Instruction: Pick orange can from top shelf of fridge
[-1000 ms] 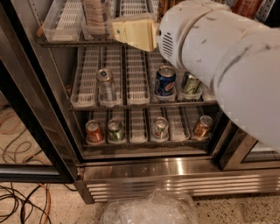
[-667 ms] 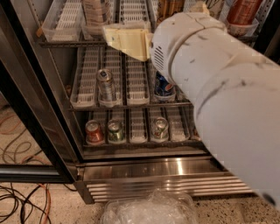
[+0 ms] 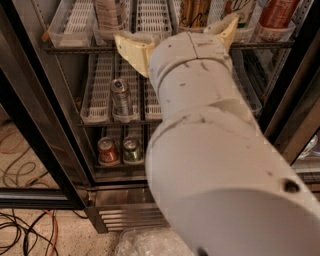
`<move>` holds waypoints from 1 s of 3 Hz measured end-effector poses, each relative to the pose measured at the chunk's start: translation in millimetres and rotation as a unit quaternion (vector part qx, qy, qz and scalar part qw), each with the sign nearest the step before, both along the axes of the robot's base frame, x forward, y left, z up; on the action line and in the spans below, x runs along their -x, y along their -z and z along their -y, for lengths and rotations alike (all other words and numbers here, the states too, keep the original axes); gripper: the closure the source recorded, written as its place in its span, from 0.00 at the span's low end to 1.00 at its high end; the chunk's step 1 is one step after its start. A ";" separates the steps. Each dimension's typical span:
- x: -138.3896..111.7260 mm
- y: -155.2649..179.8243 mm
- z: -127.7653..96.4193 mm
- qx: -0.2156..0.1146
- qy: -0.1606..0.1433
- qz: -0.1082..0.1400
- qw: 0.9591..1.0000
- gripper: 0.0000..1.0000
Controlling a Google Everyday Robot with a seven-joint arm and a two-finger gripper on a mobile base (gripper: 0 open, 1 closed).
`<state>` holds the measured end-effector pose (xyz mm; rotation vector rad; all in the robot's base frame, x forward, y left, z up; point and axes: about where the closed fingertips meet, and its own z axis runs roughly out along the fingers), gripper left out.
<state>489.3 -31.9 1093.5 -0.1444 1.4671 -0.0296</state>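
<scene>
The orange can (image 3: 194, 11), orange-gold with dark swirls, stands on the top shelf (image 3: 75, 48) of the fridge (image 3: 48, 105); only its lower part shows at the top edge. My gripper (image 3: 175, 29) is open just below and in front of it, at the shelf's front rail. Its cream fingertips (image 3: 126, 43) spread wide, one left of the can and one right. My white arm fills the middle and right of the view and hides much of the lower racks.
A redder can (image 3: 276, 13) and a white-green can (image 3: 241, 9) stand right of the orange can, a pale bottle (image 3: 110, 13) left. A silver can (image 3: 121, 97) is on the middle rack, red (image 3: 107, 151) and green (image 3: 132, 150) cans below. Cables (image 3: 22, 227) and a plastic bag (image 3: 145, 243) lie on the floor.
My arm has turned and shifted a little. The open gripper stayed near the height of the top shelf's front rail, and the fingers now flank the orange can's lane.
</scene>
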 end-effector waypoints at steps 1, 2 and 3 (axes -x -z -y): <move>-21.6 7.2 3.4 -0.048 0.029 -0.006 0.998 0.00; -26.0 6.8 14.9 -0.038 0.059 -0.003 0.998 0.00; -25.7 5.9 14.3 -0.037 0.059 -0.002 0.998 0.00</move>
